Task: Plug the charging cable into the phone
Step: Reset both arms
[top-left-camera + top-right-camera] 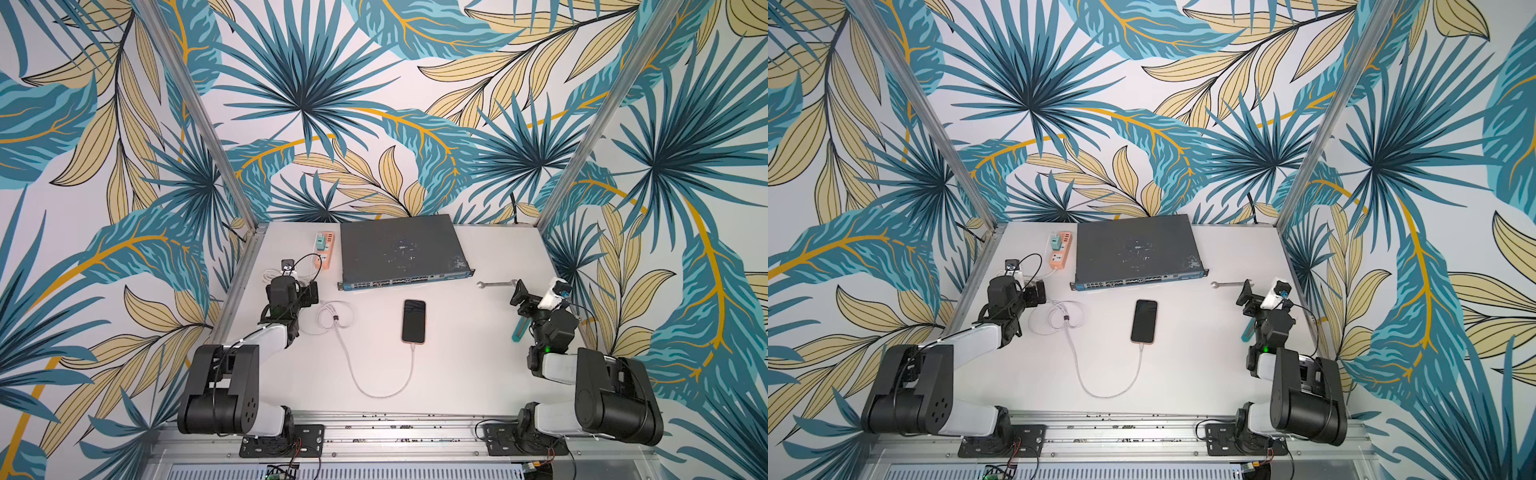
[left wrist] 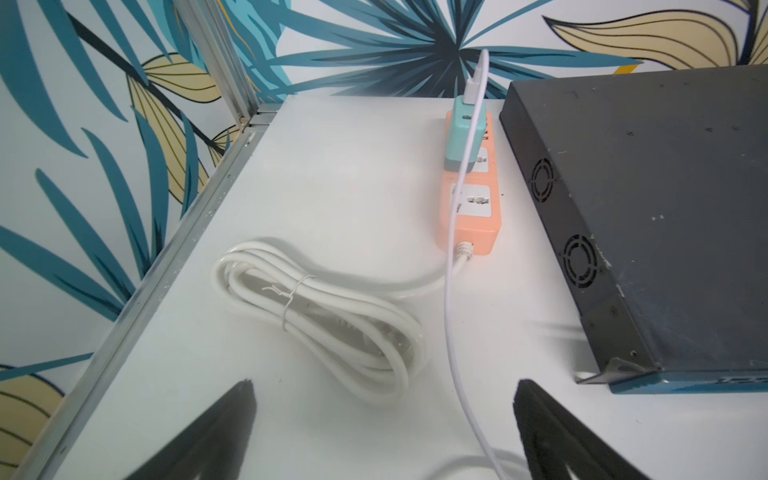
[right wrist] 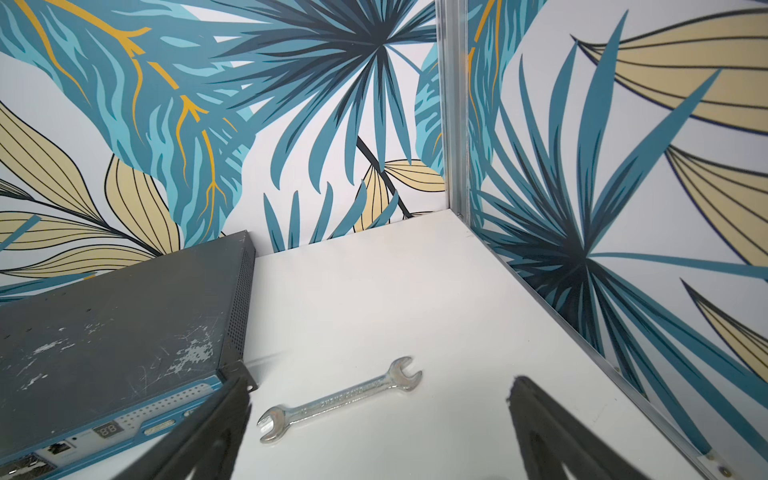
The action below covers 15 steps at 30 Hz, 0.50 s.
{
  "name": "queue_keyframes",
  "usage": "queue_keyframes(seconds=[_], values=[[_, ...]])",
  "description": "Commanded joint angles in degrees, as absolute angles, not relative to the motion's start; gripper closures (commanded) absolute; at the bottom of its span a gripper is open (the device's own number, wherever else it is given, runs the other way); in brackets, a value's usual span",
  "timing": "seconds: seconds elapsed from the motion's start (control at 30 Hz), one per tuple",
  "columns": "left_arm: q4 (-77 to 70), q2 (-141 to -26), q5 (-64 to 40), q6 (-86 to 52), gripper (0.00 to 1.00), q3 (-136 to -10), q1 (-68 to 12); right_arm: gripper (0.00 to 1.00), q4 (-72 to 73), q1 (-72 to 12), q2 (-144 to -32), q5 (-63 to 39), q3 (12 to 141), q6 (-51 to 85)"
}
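The phone [image 1: 413, 321] [image 1: 1144, 321] lies flat, screen up, in the middle of the white table. The charging cable [image 1: 353, 374] [image 1: 1084, 378] runs from clipped loops beside my left gripper in a wide curve, and its plug tip [image 1: 412, 345] sits at the phone's near short edge. My left gripper [image 1: 305, 291] [image 2: 384, 386] hovers open left of the loops, holding nothing; the thin cable [image 2: 451, 332] passes on the table between its fingers. My right gripper [image 1: 519, 299] [image 3: 379, 384] is open and empty at the right, near a wrench.
A dark grey network switch [image 1: 401, 249] [image 3: 116, 332] lies at the back. An orange power strip [image 1: 325, 251] [image 2: 471, 195] holds a teal charger, with its thick bundled cord [image 2: 316, 316] nearby. A metal wrench [image 1: 496, 284] [image 3: 340, 397] lies right of the switch. Patterned walls enclose the table.
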<state>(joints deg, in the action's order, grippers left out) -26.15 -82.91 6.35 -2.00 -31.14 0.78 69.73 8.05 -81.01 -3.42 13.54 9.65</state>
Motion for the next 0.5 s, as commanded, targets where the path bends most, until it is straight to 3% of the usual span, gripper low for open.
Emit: queue_keyframes(seconds=[0.0,0.23,0.3,0.47], values=[[-38.3,-83.9,2.3,-0.3,0.00,-27.6,1.1,0.00,73.0,6.4,-81.4,-1.4,12.1,8.1],[-58.4,-87.6,-3.9,2.7,0.00,-18.3,0.8,0.00,79.6,2.0,-84.5,-0.4,10.3,2.9],[-56.5,-88.3,-3.7,2.7,0.00,-19.4,0.7,0.00,89.2,1.1,-88.7,0.4,7.6,2.3],[-54.4,-88.8,-1.4,2.4,0.00,-21.3,0.3,0.00,80.9,1.0,-87.7,2.5,10.9,2.9]])
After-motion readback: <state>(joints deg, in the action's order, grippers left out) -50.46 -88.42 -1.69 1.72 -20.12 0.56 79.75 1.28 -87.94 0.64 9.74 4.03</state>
